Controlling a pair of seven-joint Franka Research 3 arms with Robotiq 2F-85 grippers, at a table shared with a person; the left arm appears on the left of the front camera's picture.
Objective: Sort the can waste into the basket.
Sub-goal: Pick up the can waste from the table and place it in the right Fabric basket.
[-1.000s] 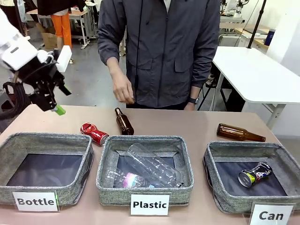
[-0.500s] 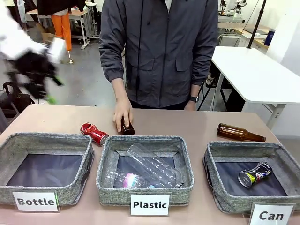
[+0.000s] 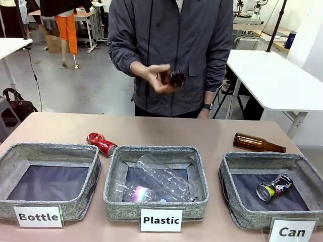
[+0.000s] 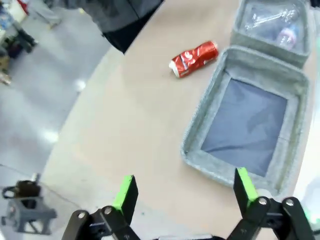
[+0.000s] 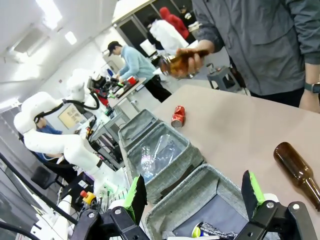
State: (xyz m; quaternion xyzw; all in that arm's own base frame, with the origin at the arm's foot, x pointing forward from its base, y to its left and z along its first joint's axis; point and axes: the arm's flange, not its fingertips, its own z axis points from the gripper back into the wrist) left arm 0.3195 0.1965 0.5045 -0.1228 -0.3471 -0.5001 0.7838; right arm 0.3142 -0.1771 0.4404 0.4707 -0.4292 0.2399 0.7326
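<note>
Red can [image 3: 101,143] toward tabletop's [image 3: 202,132] far left, behind plastic bin [image 3: 156,149], printed can [image 3: 274,187] inside basket [image 3: 262,159] at near right corner, brown bottle [image 3: 258,143] behind (second bottle [image 3: 174,78] in a hand [image 3: 151,75]), left gripper [image 4: 185,185] and right gripper [image 5: 194,189] released.

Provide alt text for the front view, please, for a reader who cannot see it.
A person beyond the table holds a brown bottle in one hand. A crushed red can lies on the table behind the grey Bottle basket and Plastic basket; the Can basket holds one printed can.
</note>
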